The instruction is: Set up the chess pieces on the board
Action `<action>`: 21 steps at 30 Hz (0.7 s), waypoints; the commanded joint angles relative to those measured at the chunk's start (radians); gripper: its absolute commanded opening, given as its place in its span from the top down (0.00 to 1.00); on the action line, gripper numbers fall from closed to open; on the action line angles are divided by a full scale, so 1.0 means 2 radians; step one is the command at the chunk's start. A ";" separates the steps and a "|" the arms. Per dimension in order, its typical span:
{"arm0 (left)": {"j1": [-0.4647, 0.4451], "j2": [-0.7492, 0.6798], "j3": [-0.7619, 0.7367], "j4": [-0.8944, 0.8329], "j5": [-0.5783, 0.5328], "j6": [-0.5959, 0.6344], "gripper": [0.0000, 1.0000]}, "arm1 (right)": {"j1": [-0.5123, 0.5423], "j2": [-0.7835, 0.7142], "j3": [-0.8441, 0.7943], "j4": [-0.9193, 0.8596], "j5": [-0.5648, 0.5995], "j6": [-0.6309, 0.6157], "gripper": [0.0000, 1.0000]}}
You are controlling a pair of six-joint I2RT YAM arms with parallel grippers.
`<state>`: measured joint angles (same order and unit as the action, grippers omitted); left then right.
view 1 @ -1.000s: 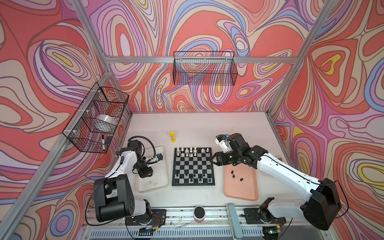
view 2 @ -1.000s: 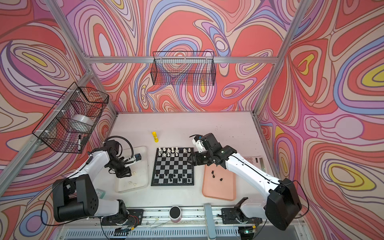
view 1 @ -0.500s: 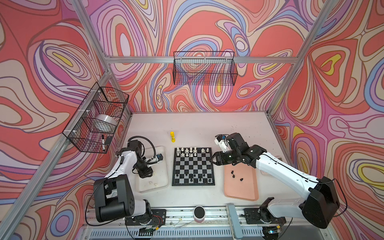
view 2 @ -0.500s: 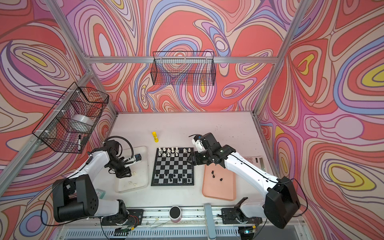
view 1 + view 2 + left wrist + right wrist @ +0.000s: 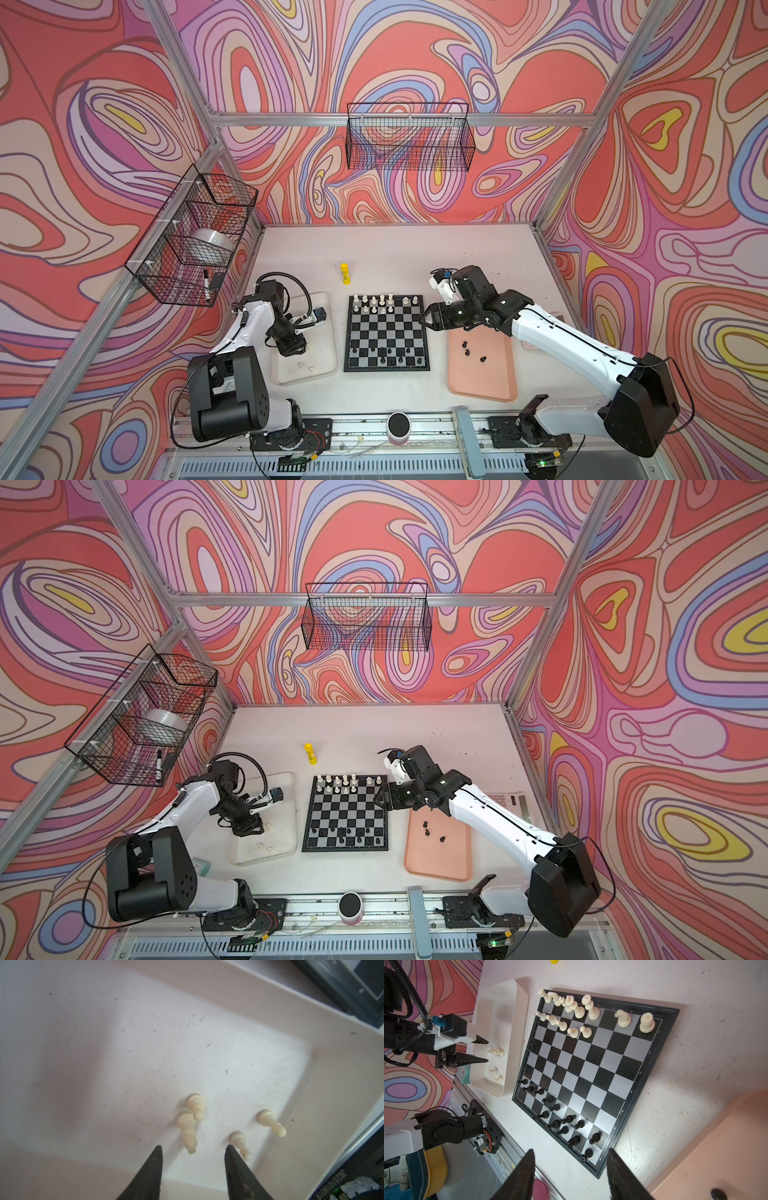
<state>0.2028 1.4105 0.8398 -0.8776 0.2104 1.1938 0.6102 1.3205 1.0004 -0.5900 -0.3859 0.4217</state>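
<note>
Board mid-worktop: cream pieces far rows, black pieces near rows. White tray beside it: three pawns and a bishop standing, left jaws open above. Pink tray: three loose black men; right jaws open, empty. Glue stick behind.

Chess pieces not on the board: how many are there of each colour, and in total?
Cream pieces, standing in the whitish tray: 4
Black pieces, on the pink tray: 3
Total: 7
</note>
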 commanded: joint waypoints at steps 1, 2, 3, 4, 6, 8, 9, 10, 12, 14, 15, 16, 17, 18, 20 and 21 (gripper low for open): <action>-0.004 0.010 0.007 -0.001 0.011 0.006 0.51 | 0.002 0.001 -0.003 0.007 0.003 0.002 0.43; -0.006 0.011 0.006 0.001 0.011 0.005 0.51 | 0.003 0.001 -0.002 0.006 0.003 0.002 0.44; -0.008 0.013 0.006 0.004 0.010 0.004 0.51 | 0.003 0.000 -0.001 0.006 0.003 0.002 0.44; -0.009 0.014 0.005 0.006 0.009 0.002 0.52 | 0.003 -0.001 -0.002 0.006 0.003 0.002 0.43; -0.011 0.019 0.005 0.008 0.008 0.001 0.53 | 0.002 -0.001 -0.002 0.004 0.003 0.002 0.43; -0.014 0.022 0.004 0.011 0.004 0.001 0.54 | 0.003 -0.002 -0.002 0.002 0.005 0.002 0.43; -0.014 0.025 0.004 0.012 0.002 0.002 0.55 | 0.003 -0.003 -0.002 0.002 0.005 0.002 0.44; -0.015 0.026 0.003 0.012 0.002 0.002 0.56 | 0.003 -0.004 -0.003 0.003 0.005 0.002 0.44; -0.015 0.028 0.002 0.013 -0.002 0.002 0.57 | 0.003 -0.005 -0.006 0.003 0.006 0.003 0.43; -0.016 0.028 -0.001 0.016 -0.006 0.005 0.60 | 0.003 -0.007 -0.008 0.003 0.007 0.003 0.44; -0.016 0.028 -0.002 0.016 -0.008 0.007 0.60 | 0.003 -0.008 -0.009 0.003 0.007 0.003 0.44; -0.015 0.027 -0.003 0.017 -0.008 0.007 0.61 | 0.003 -0.008 -0.009 0.003 0.007 0.003 0.44; -0.015 0.027 -0.003 0.017 -0.007 0.008 0.61 | 0.003 -0.008 -0.009 0.003 0.007 0.003 0.44; -0.017 0.026 -0.003 0.018 -0.007 0.007 0.62 | 0.003 -0.008 -0.009 0.003 0.007 0.003 0.44; -0.017 0.026 -0.003 0.017 -0.007 0.006 0.64 | 0.003 -0.007 -0.009 0.005 0.007 0.002 0.44; -0.018 0.026 -0.004 0.017 -0.007 0.006 0.64 | 0.003 -0.006 -0.009 0.005 0.007 0.004 0.43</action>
<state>0.1753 1.4563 0.8398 -0.8383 0.1997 1.1927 0.6102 1.3201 0.9951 -0.5907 -0.3824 0.4248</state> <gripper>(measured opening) 0.372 0.566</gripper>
